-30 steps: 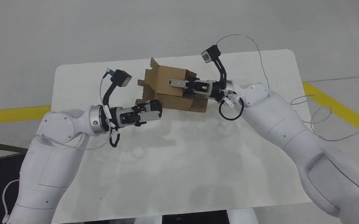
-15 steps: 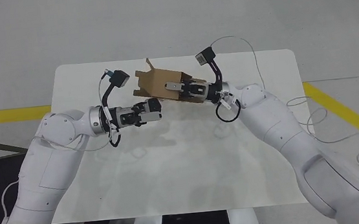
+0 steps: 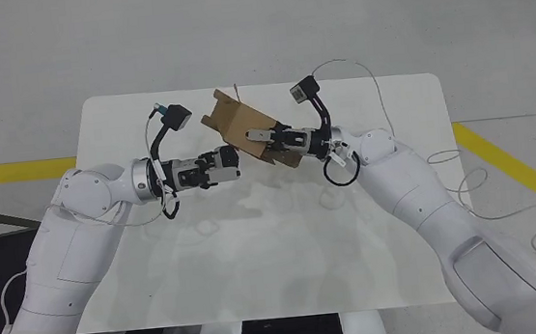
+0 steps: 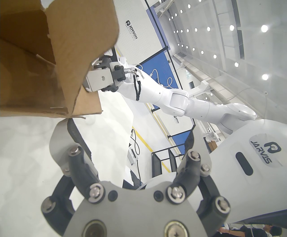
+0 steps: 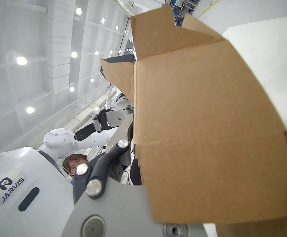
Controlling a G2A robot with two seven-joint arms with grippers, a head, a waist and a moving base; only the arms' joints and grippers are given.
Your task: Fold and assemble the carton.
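A brown cardboard carton [image 3: 241, 123] hangs tilted above the far middle of the white table [image 3: 258, 265], its flaps loose and splayed. My right gripper [image 3: 267, 135] is shut on one carton wall. In the right wrist view that carton [image 5: 201, 134] looms close, and one finger [image 5: 121, 132] lies against the wall's edge while the other is hidden behind it. My left gripper [image 3: 230, 161] sits just beside and below the carton's near corner, open and holding nothing. In the left wrist view its fingers [image 4: 67, 132] spread under the carton [image 4: 40, 62], with the right gripper [image 4: 101, 78] clamped farther off.
The table reaches bare from the grippers to its near edge. A thin cable [image 3: 376, 74] loops over the far right of the table from the right wrist. A yellow floor line [image 3: 7, 173] runs past both table ends.
The right gripper has swung the carton a little leftward and turned it to a new tilt. The left gripper has stayed open and nearly in place beneath it.
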